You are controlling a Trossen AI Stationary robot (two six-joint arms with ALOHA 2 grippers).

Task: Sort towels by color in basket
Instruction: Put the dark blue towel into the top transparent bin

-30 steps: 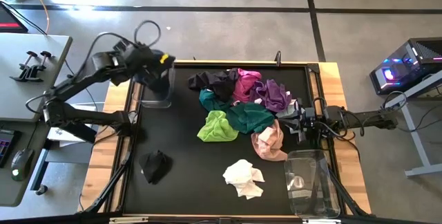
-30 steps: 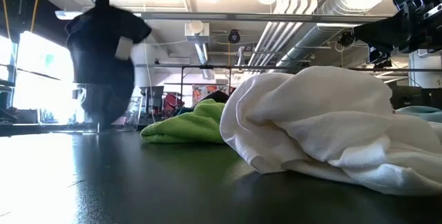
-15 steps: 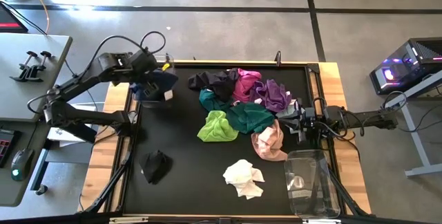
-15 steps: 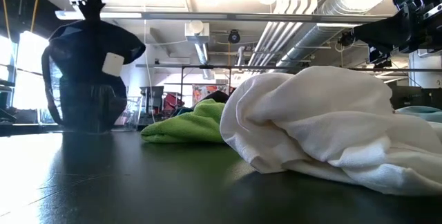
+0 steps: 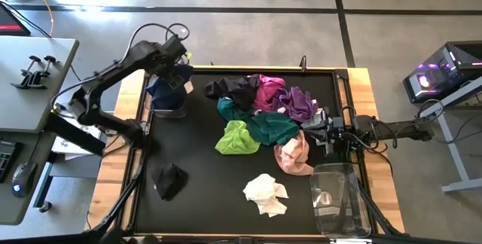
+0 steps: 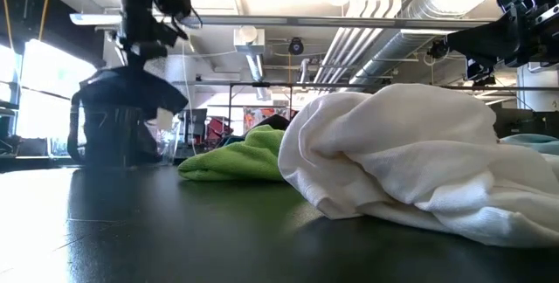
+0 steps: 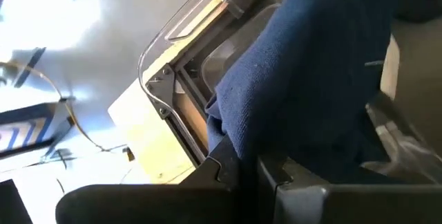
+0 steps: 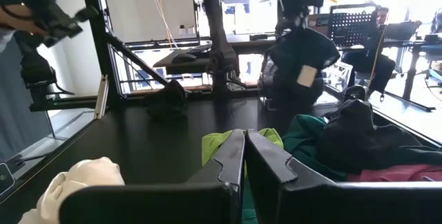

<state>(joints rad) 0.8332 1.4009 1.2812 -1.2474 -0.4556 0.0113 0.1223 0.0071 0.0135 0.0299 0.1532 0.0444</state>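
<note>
Soft navy towel [image 5: 167, 89] drapes over clear rigid bin [image 5: 169, 105].

Two dark, slender jointed arms: the left arm [image 5: 113, 74] trails looping black cables; the right arm [image 5: 392, 131] carries thin cabling.

Left gripper [image 5: 175, 62]: up at the table's far left corner, right over the clear bin [image 5: 169, 107].
Navy towel [image 5: 169, 90]: bunched in that bin, under the gripper.
Right gripper [image 5: 322, 134]: parked at the right edge, beside the pink towel [image 5: 294, 154].
Pile: lime green towel [image 5: 236, 138], teal towel [image 5: 271, 126], magenta towel [image 5: 269, 91], purple towel [image 5: 299, 103], all bunched mid-table.
Black towel [image 5: 169, 179]: alone, near left.
White towel [image 5: 266, 193]: near the second clear bin [image 5: 340, 199].
</note>
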